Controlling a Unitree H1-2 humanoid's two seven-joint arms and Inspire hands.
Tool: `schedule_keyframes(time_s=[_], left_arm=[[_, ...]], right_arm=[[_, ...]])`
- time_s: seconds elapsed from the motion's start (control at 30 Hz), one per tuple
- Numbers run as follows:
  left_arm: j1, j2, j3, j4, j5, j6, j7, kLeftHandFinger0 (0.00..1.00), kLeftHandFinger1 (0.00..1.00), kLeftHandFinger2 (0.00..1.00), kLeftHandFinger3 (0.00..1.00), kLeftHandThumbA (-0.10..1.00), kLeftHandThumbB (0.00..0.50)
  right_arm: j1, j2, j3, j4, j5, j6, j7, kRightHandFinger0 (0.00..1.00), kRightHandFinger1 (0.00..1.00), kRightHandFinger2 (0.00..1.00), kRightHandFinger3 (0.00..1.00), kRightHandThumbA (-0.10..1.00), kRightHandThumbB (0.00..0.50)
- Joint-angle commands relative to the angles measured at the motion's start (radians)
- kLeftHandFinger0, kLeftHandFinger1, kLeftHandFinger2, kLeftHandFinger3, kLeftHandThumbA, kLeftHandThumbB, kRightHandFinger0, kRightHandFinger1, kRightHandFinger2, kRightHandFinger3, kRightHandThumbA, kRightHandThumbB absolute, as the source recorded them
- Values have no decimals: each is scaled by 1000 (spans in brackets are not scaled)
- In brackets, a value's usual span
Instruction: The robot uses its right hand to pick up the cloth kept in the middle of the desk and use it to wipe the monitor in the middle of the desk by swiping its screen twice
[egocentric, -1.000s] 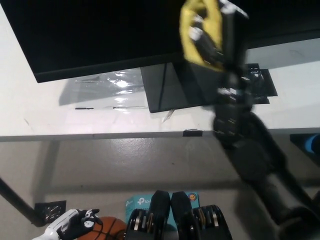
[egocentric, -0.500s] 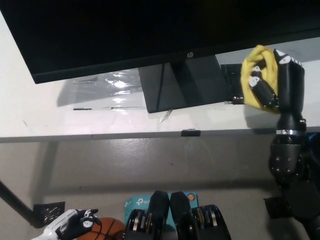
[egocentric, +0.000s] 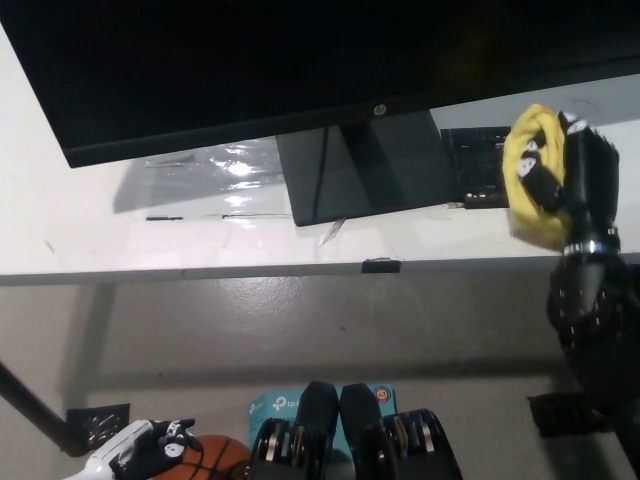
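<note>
Right hand (egocentric: 572, 180) of mine clenched around the yellow cloth (egocentric: 530, 175), beside the monitor (egocentric: 250, 70) stand, left hand (egocentric: 140, 450) low, fingers unclear.

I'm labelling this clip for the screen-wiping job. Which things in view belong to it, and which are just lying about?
Part of the job:
yellow cloth, clutched in the right hand
monitor
white desk

Lying about:
basketball on the floor by the resting left hand
teal box
black item behind the monitor stand
</note>
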Motion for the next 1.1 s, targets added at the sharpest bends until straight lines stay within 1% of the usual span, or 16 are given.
schedule_keyframes(time_s=[0.0, 0.1, 0.13, 0.2, 0.33, 0.37, 0.5, 0.53, 0.57, 0.63, 0.67, 0.73, 0.77, 0.83, 1.0, 1.07], left_arm=[[1, 18, 10, -29, -7, -14, -11, 1000, 1000, 1000, 1000, 29, 152], [-4, 14, 15, -30, -11, -7, -7, 1000, 1000, 1000, 1000, 2, 142], [-4, 14, 15, -32, -11, -7, -7, 1000, 1000, 1000, 1000, 7, 148], [-7, 15, 15, -28, -8, -8, -3, 1000, 1000, 1000, 1000, 2, 149], [-12, 15, 13, -17, -5, -14, -3, 1000, 1000, 1000, 1000, 25, 154], [-12, 15, 15, -18, -6, -13, -3, 1000, 1000, 1000, 1000, 38, 154], [-5, 13, 16, -23, -10, -17, -5, 1000, 1000, 1000, 1000, 45, 168], [-6, 15, 18, -25, -11, -16, -5, 1000, 1000, 1000, 1000, 43, 168], [-5, 16, 19, -29, -11, -10, -5, 1000, 1000, 1000, 1000, 38, 166], [-5, 15, 19, -28, -10, -9, -3, 1000, 1000, 1000, 1000, 28, 159], [-5, 15, 19, -23, -11, -14, -4, 1000, 1000, 1000, 1000, 8, 145], [-3, 19, 16, -30, -7, -6, -4, 1000, 1000, 1000, 1000, 34, 161], [-3, 19, 16, -30, -7, -5, -4, 1000, 1000, 1000, 1000, 37, 162], [-2, 19, 17, -28, -9, -11, -6, 1000, 1000, 1000, 1000, 24, 157], [2, 16, 17, -31, -10, -8, -4, 1000, 1000, 1000, 1000, -9, 140], [2, 15, 16, -29, -10, -14, -5, 1000, 1000, 1000, 1000, -12, 139]], right_arm=[[-104, -23, 10, 60, -44, 93, 5, 0, 0, 108, 382, -100, 99], [-153, -24, 29, 153, -55, 89, -25, 0, 0, 169, 195, -100, 112], [-155, -23, 36, 140, -58, 115, -1, 0, 13, 232, 211, -100, 126], [-156, -12, 50, 103, -50, 203, 100, 0, 47, 316, 465, -100, 149], [-135, -15, 96, 56, -62, 269, 203, 1, 48, 230, 498, -100, 230], [-111, -23, 116, 34, -61, 250, 234, 3, 84, 265, 550, -100, 184], [-60, -39, 140, -56, -36, 315, 365, 0, 20, 172, 566, -100, 149], [-53, -45, 148, -75, -33, 326, 403, 79, 116, 253, 600, -100, 144], [-45, -57, 167, -94, -37, 359, 464, 374, 376, 487, 763, -100, 141], [-30, -73, 185, -133, -40, 385, 523, 549, 533, 645, 918, -100, 151], [-8, -92, 194, -211, -27, 470, 618, 841, 987, 1000, 1000, 74, 117], [11, -113, 226, -281, -52, 541, 684, 1000, 1000, 1000, 1000, 456, 218], [12, -115, 229, -286, -53, 547, 689, 1000, 1000, 1000, 1000, 468, 225], [23, -121, 215, -317, -89, 558, 765, 1000, 1000, 1000, 1000, 689, 337], [47, -141, 182, -375, -171, 558, 881, 1000, 1000, 1000, 1000, 1000, 467], [56, -143, 160, -388, -200, 558, 900, 1000, 1000, 1000, 1000, 1000, 500]])
